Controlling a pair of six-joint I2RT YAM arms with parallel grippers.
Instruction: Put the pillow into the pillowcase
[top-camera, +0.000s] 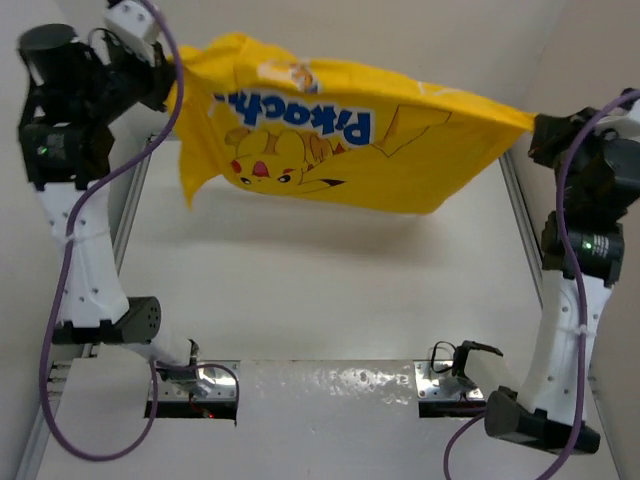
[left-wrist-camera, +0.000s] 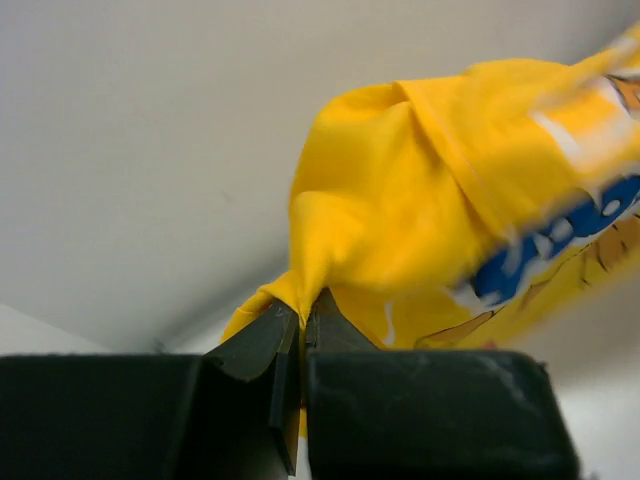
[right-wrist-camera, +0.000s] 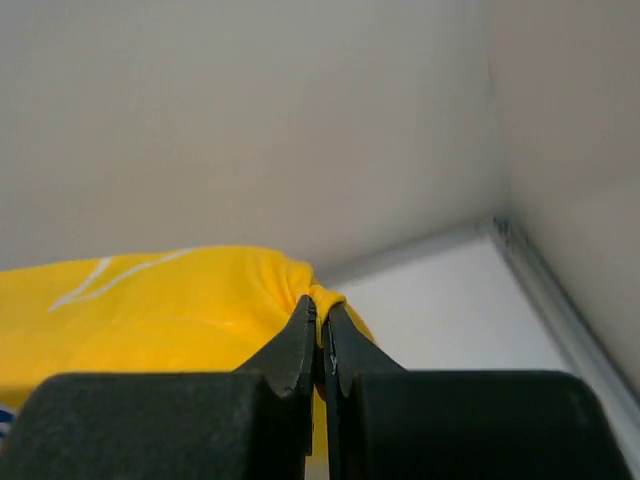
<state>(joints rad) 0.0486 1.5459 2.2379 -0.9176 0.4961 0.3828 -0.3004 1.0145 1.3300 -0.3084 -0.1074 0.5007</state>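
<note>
The yellow pillowcase (top-camera: 340, 135) with its Pikachu print and blue lettering hangs stretched in the air between both arms, above the table. My left gripper (top-camera: 170, 72) is shut on its left corner; in the left wrist view (left-wrist-camera: 300, 310) the yellow fabric (left-wrist-camera: 420, 200) bunches out from between the closed fingers. My right gripper (top-camera: 535, 128) is shut on the right corner; the right wrist view (right-wrist-camera: 320, 312) shows the pinched cloth (right-wrist-camera: 180, 310). The white pillow is out of view.
A white table (top-camera: 330, 290) lies under the hanging case, with metal rails along its left (top-camera: 130, 220) and right (top-camera: 520, 220) sides. A shiny plate (top-camera: 330, 385) joins the arm bases at the near edge. A wall rises behind.
</note>
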